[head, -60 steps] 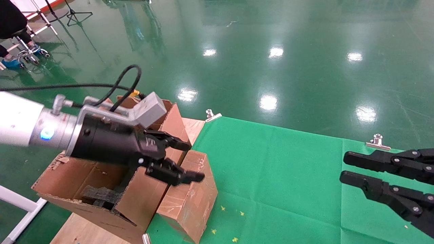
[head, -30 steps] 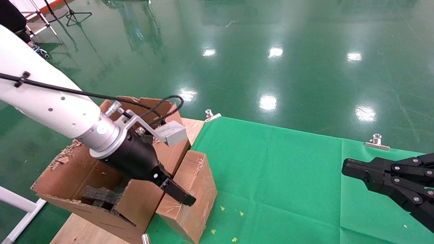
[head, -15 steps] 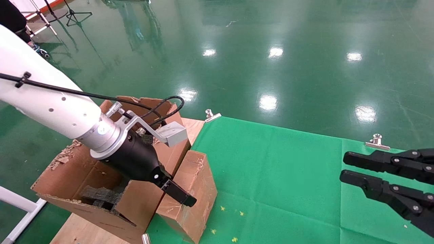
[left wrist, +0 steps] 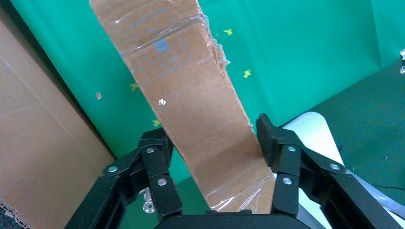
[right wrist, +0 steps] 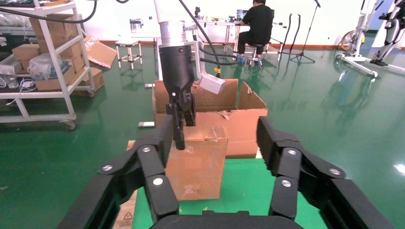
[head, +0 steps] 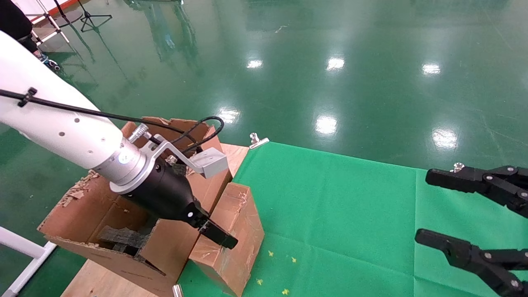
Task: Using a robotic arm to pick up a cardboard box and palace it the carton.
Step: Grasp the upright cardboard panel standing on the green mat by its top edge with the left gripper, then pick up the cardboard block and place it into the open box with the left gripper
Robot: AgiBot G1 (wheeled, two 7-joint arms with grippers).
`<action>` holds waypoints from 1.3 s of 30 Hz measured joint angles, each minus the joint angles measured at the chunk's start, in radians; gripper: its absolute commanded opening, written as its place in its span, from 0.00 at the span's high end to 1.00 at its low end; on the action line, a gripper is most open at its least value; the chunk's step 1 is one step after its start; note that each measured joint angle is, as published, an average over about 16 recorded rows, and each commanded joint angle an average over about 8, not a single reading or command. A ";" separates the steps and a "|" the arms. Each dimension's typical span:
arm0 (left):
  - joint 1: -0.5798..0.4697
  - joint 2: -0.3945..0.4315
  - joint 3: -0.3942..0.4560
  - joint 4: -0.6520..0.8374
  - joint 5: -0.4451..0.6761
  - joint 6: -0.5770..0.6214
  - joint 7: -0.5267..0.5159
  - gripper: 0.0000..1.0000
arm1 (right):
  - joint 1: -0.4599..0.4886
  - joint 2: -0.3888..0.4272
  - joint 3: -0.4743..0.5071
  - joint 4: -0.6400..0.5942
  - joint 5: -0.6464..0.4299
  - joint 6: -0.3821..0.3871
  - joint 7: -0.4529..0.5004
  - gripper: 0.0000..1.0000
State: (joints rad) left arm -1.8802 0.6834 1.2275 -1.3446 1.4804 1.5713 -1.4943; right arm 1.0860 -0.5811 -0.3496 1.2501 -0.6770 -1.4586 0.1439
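The small brown cardboard box (head: 241, 214) stands upright on the green cloth, a small gap from the carton (head: 95, 210), whose flaps stand up with dark foam inside. The white robotic arm reaches over the carton, and my left gripper (head: 222, 239) points down onto the box's top. In the left wrist view the left gripper (left wrist: 211, 133) is open and straddles the cardboard box (left wrist: 191, 81); one finger is at the box's edge and green shows beside the other. My right gripper (head: 425, 206) hovers open and empty at the far right, facing the cardboard box (right wrist: 198, 162) and the carton (right wrist: 243, 119).
A green cloth (head: 330, 206) covers the table, held by metal clips (head: 259, 140) at its far edge. Bare wood (head: 235, 152) shows beside the carton. A white frame (head: 24, 251) stands low on the left. Shelving with boxes (right wrist: 57, 47) and a seated person (right wrist: 258, 24) are far off.
My left gripper swung from a slant above the carton to pointing down over the cardboard box, then held there. My right gripper's fingers shut briefly and have now spread wide apart.
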 measured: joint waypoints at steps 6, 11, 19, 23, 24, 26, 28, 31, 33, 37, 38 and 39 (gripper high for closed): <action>0.001 0.000 -0.002 0.000 0.001 0.000 0.000 1.00 | 0.000 0.000 0.000 0.000 0.000 0.000 0.000 0.00; -0.001 0.000 -0.003 0.007 -0.003 -0.004 0.004 1.00 | 0.000 0.000 0.000 0.000 0.000 0.000 0.000 0.00; -0.044 -0.028 -0.041 0.045 -0.043 -0.034 0.039 1.00 | 0.000 0.000 0.000 0.000 0.000 0.000 0.000 0.00; -0.099 -0.057 -0.083 0.096 -0.068 -0.056 0.083 1.00 | 0.000 0.000 0.000 0.000 0.000 0.000 0.000 0.00; -0.116 -0.066 -0.095 0.112 -0.072 -0.061 0.096 1.00 | 0.000 0.000 0.000 0.000 0.000 0.000 0.000 0.00; -0.156 -0.083 -0.119 0.146 -0.075 -0.068 0.126 1.00 | 0.000 0.000 0.000 0.000 0.000 0.000 0.000 0.00; -0.199 -0.099 -0.140 0.184 -0.068 -0.072 0.157 1.00 | 0.000 0.000 0.000 0.000 0.000 0.000 0.000 0.00; -0.265 -0.120 -0.162 0.243 -0.036 -0.070 0.205 1.00 | 0.000 0.000 0.000 0.000 0.000 0.000 0.000 0.00; -0.306 -0.132 -0.170 0.283 -0.003 -0.066 0.233 1.00 | 0.000 0.000 0.000 0.000 0.000 0.000 0.000 0.00; -0.374 -0.154 -0.168 0.360 0.079 -0.053 0.282 1.00 | 0.000 0.000 0.000 0.000 0.000 0.000 0.000 0.00; -0.386 -0.159 -0.164 0.378 0.103 -0.051 0.293 1.00 | 0.000 0.000 0.000 0.000 0.000 0.000 0.000 0.00; -0.396 -0.164 -0.159 0.396 0.126 -0.051 0.304 1.00 | 0.000 0.000 0.000 0.000 0.000 0.000 0.000 0.00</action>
State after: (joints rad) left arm -2.2762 0.5189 1.0686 -0.9484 1.6063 1.5206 -1.1900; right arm 1.0860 -0.5811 -0.3498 1.2499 -0.6769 -1.4586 0.1438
